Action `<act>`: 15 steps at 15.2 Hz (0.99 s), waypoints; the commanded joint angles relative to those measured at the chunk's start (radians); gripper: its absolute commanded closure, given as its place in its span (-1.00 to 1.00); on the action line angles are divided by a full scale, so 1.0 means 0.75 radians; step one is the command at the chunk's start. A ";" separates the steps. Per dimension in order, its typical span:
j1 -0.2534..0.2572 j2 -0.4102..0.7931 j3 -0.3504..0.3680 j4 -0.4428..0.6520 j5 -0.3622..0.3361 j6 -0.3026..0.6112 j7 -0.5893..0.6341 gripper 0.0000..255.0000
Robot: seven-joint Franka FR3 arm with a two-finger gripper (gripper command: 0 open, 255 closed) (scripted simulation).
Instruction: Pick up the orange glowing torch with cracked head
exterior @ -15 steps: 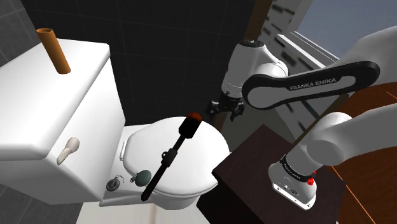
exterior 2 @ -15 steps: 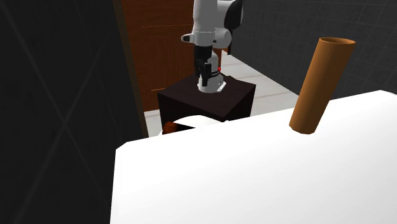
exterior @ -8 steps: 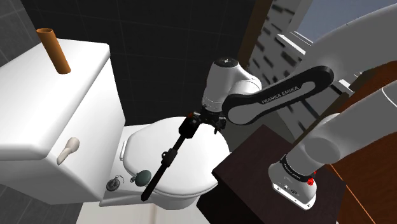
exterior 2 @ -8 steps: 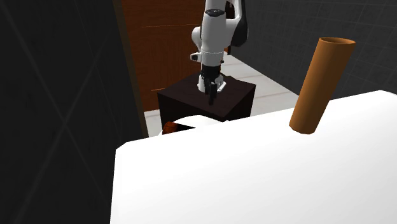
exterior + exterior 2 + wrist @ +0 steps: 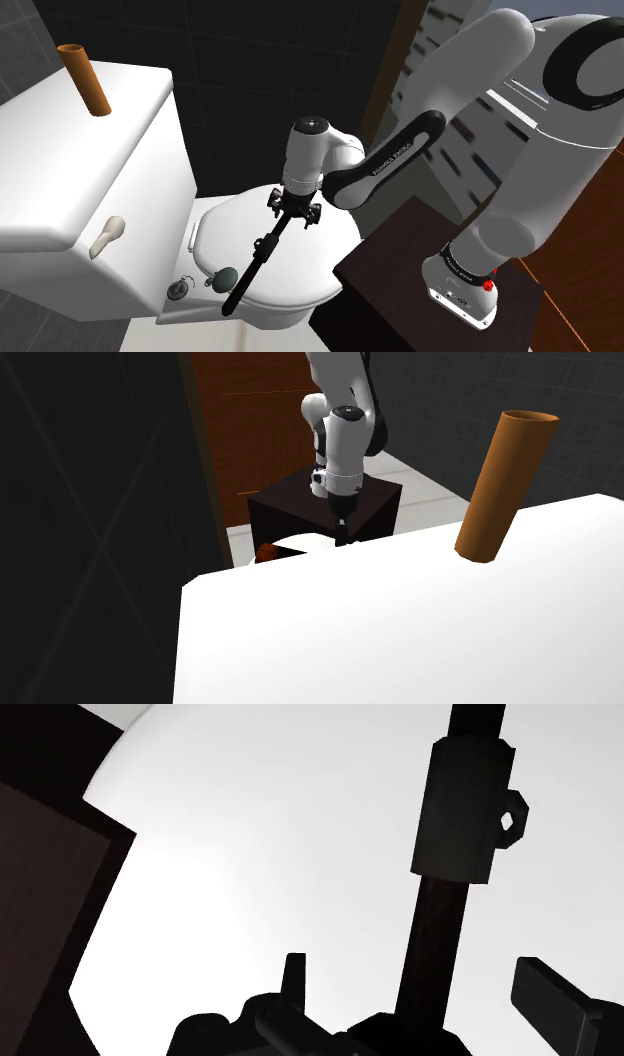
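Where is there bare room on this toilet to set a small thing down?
The tank lid is bare except for the brown tube at one corner. On the seat lid, a white patch lies between the black torch and the tank. It is crowded where the open end effector hangs over the torch.

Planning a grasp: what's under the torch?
The white toilet lid lies under the shaft of the torch. In the shoulder view the open claw covers its head end, hiding what's beneath.

Matt black torch (image 5: 253,268), smooth toilet lid (image 5: 305,272), perhaps plastic
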 commanded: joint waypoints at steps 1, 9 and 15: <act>0.073 0.129 -0.072 0.092 -0.116 0.015 0.170 -1.00; 0.213 0.337 -0.222 0.214 -0.265 0.088 0.359 -1.00; 0.240 0.378 -0.255 0.225 -0.300 0.117 0.385 1.00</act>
